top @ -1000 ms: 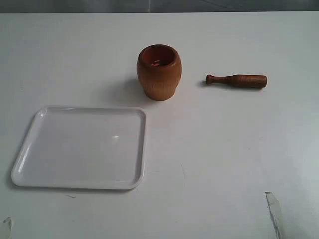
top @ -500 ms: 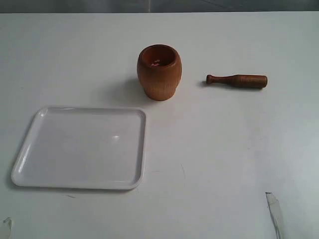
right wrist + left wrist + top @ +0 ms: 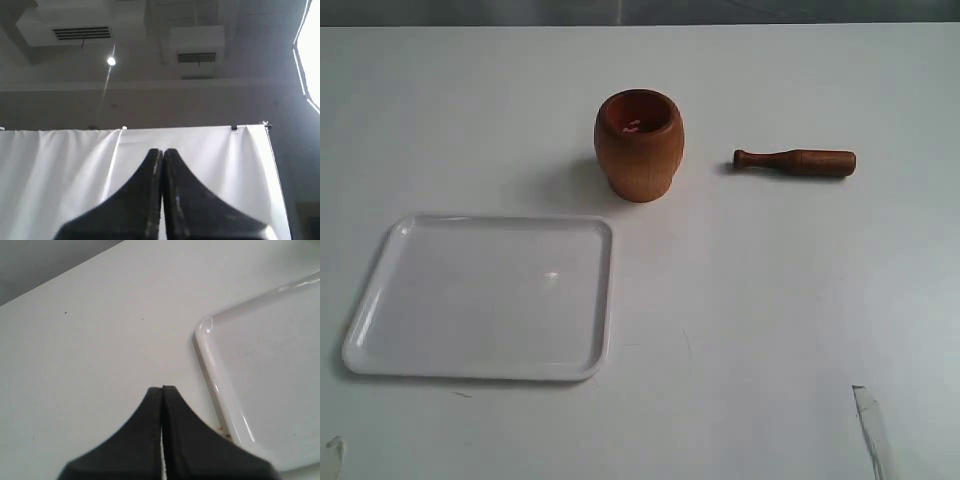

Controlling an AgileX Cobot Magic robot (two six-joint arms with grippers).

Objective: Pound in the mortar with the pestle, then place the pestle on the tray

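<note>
The orange-brown wooden mortar (image 3: pixel 639 145) stands upright at the table's middle back, small pale bits inside its mouth. To its right the reddish-brown pestle (image 3: pixel 796 162) lies flat, its knobbed handle pointing at the mortar. The glossy white tray (image 3: pixel 480 296) lies at the front left; a corner of its rim (image 3: pixel 204 332) shows in the left wrist view. My left gripper (image 3: pixel 162 388) is shut with nothing in it, over the bare table beside that corner. My right gripper (image 3: pixel 162 151) is shut and holds nothing, facing a white curtain. Neither gripper body shows in the exterior view.
The white table (image 3: pixel 770 300) spreads round all three objects. Pale slivers poke in at the exterior view's bottom right (image 3: pixel 870 430) and bottom left (image 3: pixel 332 452). A white curtain (image 3: pixel 60 165) and ceiling vents (image 3: pixel 82 33) fill the right wrist view.
</note>
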